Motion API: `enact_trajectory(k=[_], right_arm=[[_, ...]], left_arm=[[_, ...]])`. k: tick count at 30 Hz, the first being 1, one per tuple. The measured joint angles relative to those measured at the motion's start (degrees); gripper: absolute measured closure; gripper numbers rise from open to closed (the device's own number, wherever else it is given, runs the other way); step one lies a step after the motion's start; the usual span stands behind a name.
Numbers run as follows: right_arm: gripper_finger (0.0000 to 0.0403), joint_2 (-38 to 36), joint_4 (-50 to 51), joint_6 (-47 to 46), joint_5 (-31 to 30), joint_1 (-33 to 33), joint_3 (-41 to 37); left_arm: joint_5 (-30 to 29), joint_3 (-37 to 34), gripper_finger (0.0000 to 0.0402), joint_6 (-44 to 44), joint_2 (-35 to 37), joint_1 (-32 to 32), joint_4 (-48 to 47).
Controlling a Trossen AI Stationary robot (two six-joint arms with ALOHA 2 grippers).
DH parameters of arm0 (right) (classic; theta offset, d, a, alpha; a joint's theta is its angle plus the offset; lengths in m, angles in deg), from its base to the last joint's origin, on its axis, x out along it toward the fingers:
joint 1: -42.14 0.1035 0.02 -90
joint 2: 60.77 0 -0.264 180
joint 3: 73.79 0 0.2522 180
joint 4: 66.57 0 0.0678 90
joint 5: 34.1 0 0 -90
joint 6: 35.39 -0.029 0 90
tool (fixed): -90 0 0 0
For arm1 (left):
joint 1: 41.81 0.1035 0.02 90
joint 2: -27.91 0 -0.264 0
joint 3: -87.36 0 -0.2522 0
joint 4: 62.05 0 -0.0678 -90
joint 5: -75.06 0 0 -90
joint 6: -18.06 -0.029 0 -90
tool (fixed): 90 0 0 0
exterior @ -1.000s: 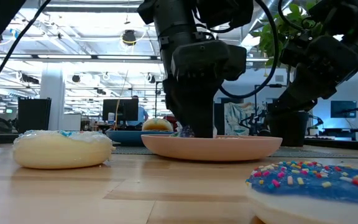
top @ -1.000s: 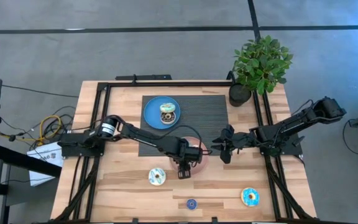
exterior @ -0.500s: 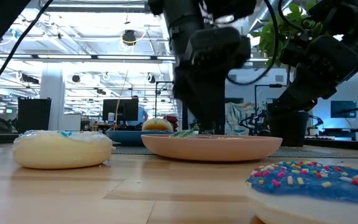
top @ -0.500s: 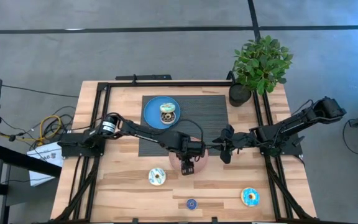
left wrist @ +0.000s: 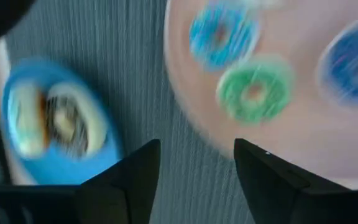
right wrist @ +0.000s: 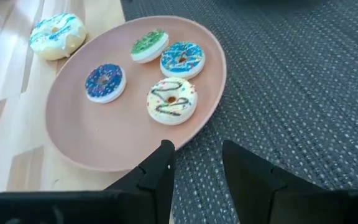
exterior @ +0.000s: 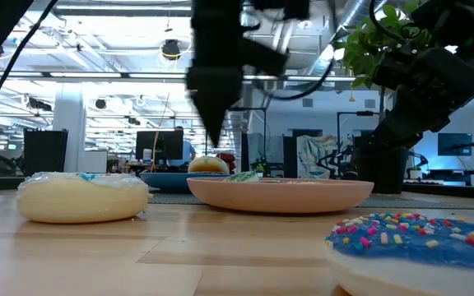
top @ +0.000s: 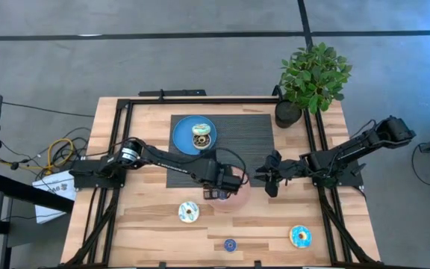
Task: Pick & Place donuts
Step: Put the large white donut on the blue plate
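Donuts on pink plate: four small ones are sitting on the pink plate (right wrist: 92,134) – green donut (right wrist: 149,45), teal-blue donut (right wrist: 181,59), dark blue donut (right wrist: 104,81), white donut with dark drizzle (right wrist: 171,99). All but the dark blue one are lying grouped toward the plate's mat side; green and teal-blue are almost touching.
Plate edge: the pink plate is straddling the edge of the dark mat (top: 252,134), part on mat, part on bare wood.
Donuts on blue plate: two are lying side by side on the blue plate (top: 181,138), at the mat's far left corner.
Loose donuts: a white donut with blue icing (top: 189,212) is lying on the wood just beside the pink plate's left front; a tiny dark blue donut (top: 230,244) is sitting near the front edge; a blue sprinkled donut (top: 300,237) is sitting at front right, well apart from the rest.
Left gripper: the left gripper (left wrist: 194,165) is hovering over the mat between the two plates, fingers spread, carrying nothing.
Right gripper: the right gripper (right wrist: 194,162) is waiting over the mat to the right of the pink plate, fingers parted, empty.
Open room: bare wood is lying between the loose front donuts; the mat's right half is free.
Table edges: the table (top: 148,224) is carrying black rails along both sides; a potted plant (top: 312,75) is standing at the far right corner.
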Motion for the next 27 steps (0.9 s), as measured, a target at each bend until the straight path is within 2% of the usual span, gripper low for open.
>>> enact_trajectory(k=[5,9,13,20,27], right_arm=[[0.0278,0.0,0.5,0.0,0.0,1.7,0.0],[0.0278,0.0,0.4,0.0,0.0,2.8,0.0],[0.0278,0.0,-0.1,-0.2,-0.1,3.2,0.0],[0.0278,0.0,-0.9,-2.1,-0.5,3.1,0.0],[0.0278,0.0,-4.8,-2.1,-0.7,3.1,0.0]], left_arm=[[-8.2,-4.3,0.0228,5.7,3.2,-0.7,-6.4],[-9.2,-11.4,0.0240,9.8,8.9,-1.9,-6.4],[-10.4,-21.0,0.0244,16.9,18.1,-3.1,-4.1],[-10.1,-39.5,0.0242,26.5,34.3,-6.8,8.8],[-8.9,-53.5,0.0242,26.6,42.7,-10.4,26.0]])
